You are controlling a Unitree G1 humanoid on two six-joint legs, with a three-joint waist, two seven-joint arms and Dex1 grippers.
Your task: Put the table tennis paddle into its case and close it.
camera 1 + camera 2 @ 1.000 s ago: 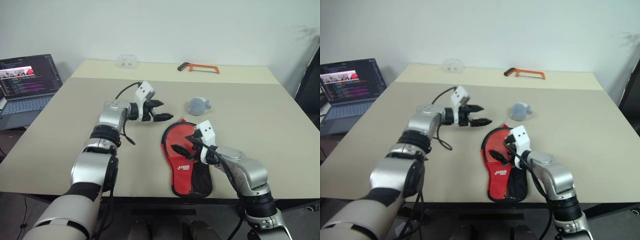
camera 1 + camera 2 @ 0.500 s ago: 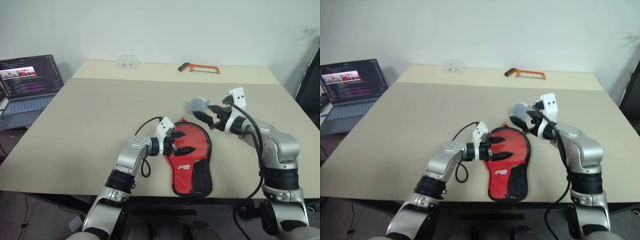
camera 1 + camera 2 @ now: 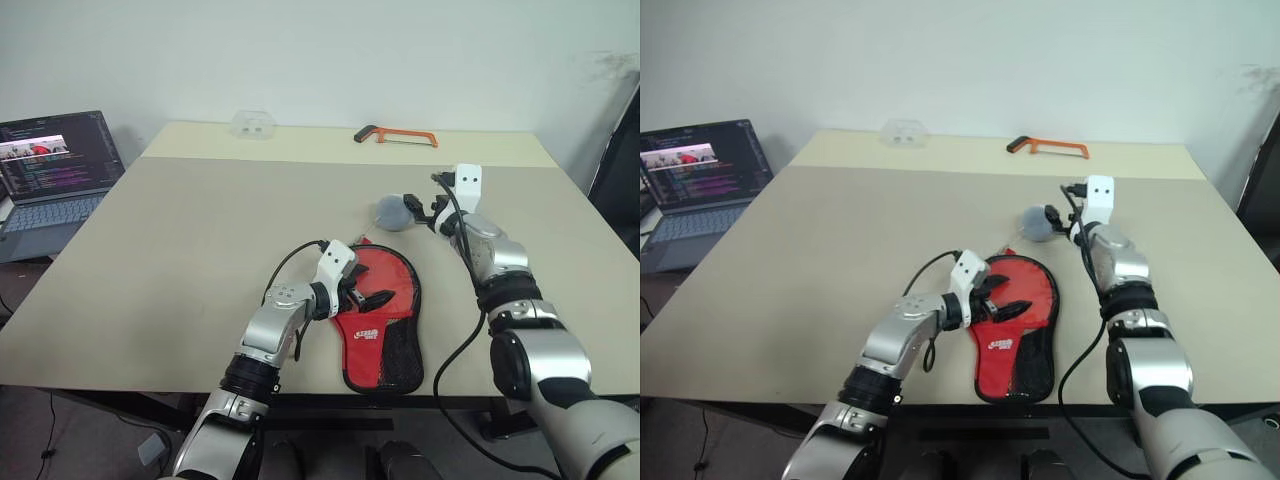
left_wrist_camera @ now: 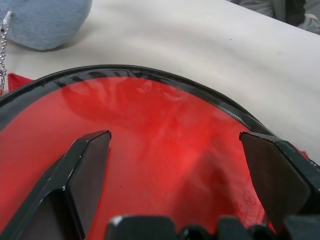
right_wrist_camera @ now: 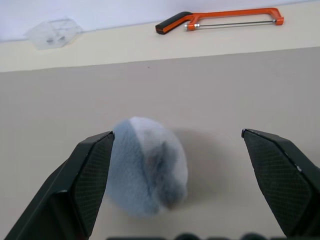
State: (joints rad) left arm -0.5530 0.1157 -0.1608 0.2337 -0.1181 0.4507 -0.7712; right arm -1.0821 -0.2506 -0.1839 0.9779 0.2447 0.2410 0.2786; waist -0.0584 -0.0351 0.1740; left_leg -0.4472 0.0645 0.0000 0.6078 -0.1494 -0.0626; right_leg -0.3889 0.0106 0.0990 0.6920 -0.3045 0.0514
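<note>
Case: the case [image 3: 378, 308] lies flat on the surface [image 3: 180, 250], near the front edge, red side up with a black edge around it.
Case direction: its long axis runs from the far side to the near side of the surface; the round wide part is on the far side, and the narrow handle part with the black mesh pocket [image 3: 402, 352] points toward the front edge.
Case details: a white logo [image 3: 368, 334] is on the red front, just below the round part.
Plush ball: the grey-blue plush ball lies on the surface just behind the round end of the case; in the left wrist view a thin chain [image 4: 4, 35] hangs from it toward the case.
Paddle: I cannot tell if the table tennis paddle is inside the case; no separate bat is seen.
Left gripper: the left gripper [image 3: 366, 297] is spread wide and grasps nothing; its fingers [image 4: 85, 165] stand over the red round part of the case, and contact I cannot tell.
Right gripper: the right gripper [image 5: 190, 175] is spread wide too, with nothing in it; the plush ball sits between its fingers [image 5: 92, 170], close to one of them.
Other things: an orange hacksaw [image 3: 398, 135] and a clear plastic piece [image 3: 253, 123] lie at the far edge of the surface; an open laptop [image 3: 55, 170] stands beside the surface on the left.
</note>
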